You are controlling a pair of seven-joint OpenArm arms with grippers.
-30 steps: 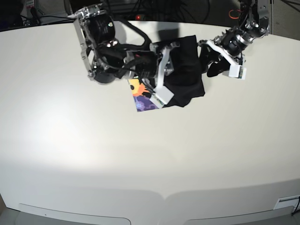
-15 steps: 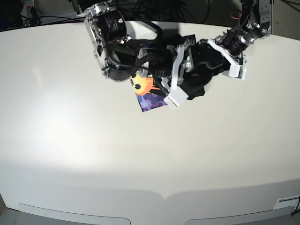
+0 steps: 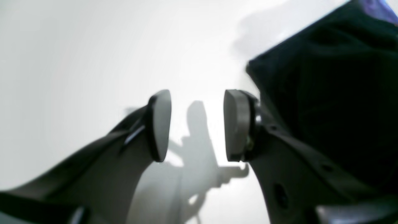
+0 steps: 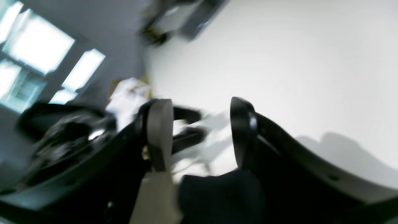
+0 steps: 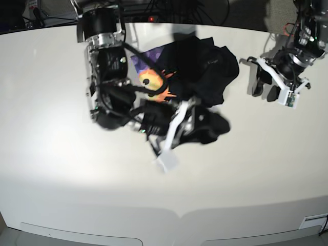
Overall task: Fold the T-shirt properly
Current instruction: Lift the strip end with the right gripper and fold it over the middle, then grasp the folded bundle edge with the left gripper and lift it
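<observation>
The black T-shirt lies rumpled at the table's far middle, its orange sun print facing up on the left part. My right gripper is just in front of the shirt's near edge. In the right wrist view this gripper is open, with bare table between the pads and dark cloth low at the finger bases. My left gripper hovers to the right of the shirt, apart from it. The left wrist view shows it open and empty, with the shirt just beside its right finger.
The white table stretches wide on the left and toward the near edge. Cables and equipment sit beyond the far edge. The right arm's body stands over the shirt's left side.
The right gripper has opened and swung toward the table's near side. The shirt has spread out, its print now farther back. The left gripper has pulled away to the right.
</observation>
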